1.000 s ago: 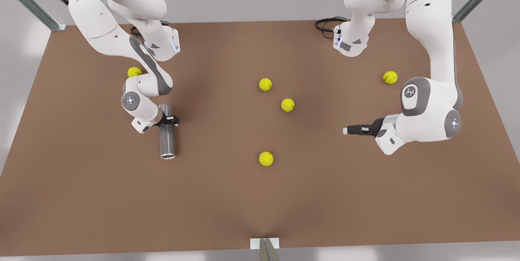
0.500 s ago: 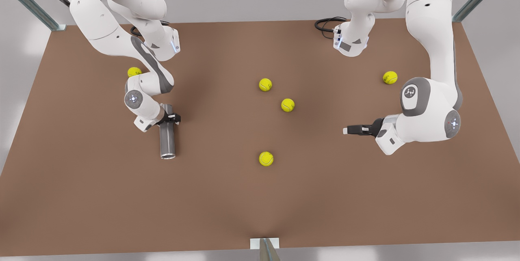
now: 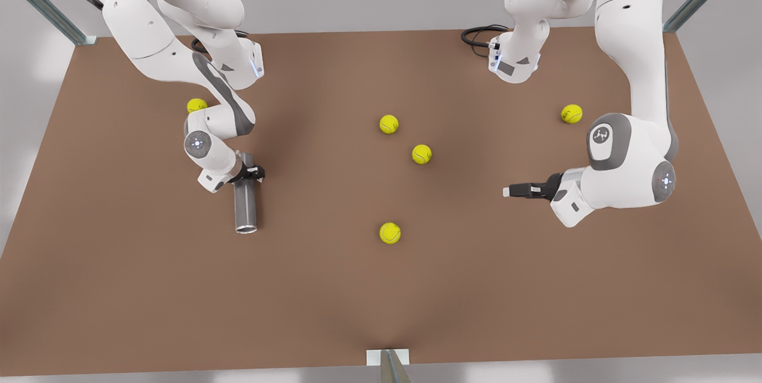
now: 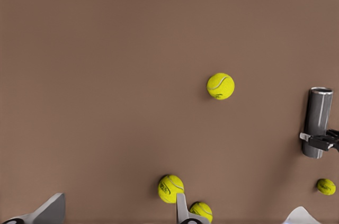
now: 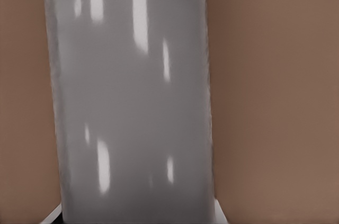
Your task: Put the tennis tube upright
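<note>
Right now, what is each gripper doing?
Right gripper: shut on the tennis tube, which lies on the table.
Left gripper: waiting, open, holding nothing.

yellow tennis balls (image 3: 421, 154) on brown table (image 3: 536, 287)

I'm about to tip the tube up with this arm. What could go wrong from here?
1. The right hand sits near one end of the lying tennis tube, far from its open end. The long, glossy free length may pivot or slip as it lifts.
2. A tennis ball lies just behind that arm, and a swing could knock it.

The left hand waits far off.
</note>
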